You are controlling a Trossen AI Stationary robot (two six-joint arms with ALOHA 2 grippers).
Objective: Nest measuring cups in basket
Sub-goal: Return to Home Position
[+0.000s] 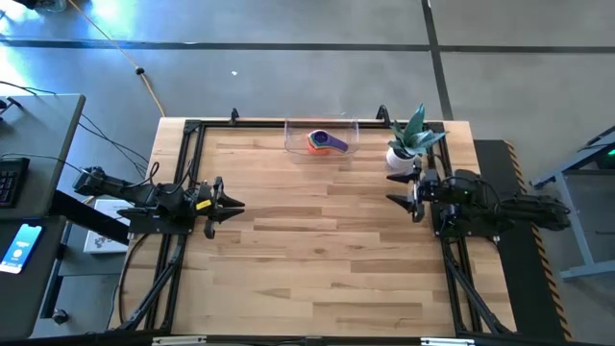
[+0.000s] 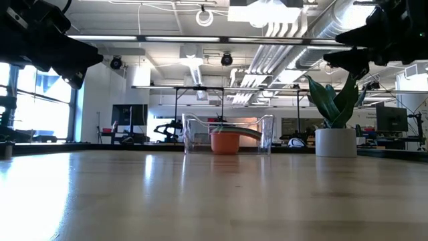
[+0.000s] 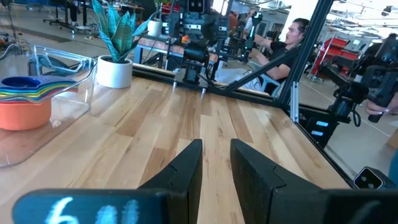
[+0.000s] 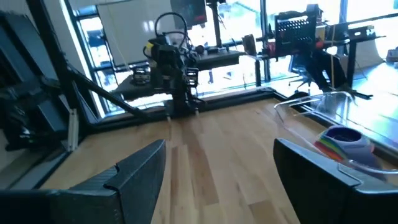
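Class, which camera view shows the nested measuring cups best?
The left wrist view: the measuring cups show side-on, coloured rims layered inside the basket. The high view shows only the top and a handle; the low view, the orange base; the right wrist view, a partial stack.

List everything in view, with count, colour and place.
Measuring cups: one nested stack, orange outermost with other colours inside, in the bin.
Bin: one, clear, middle of the table's far edge.
Plant pot: one, white with a green plant, far right of the table, beside the bin.
Table: one, light wood.
Person: one, dark top, seated beyond the table's right side.
Left pincer: dark, at the table's left side, fingers slightly apart, holding nothing.
Right pincer: dark, at the table's right side near the pot, fingers wide apart, holding nothing.
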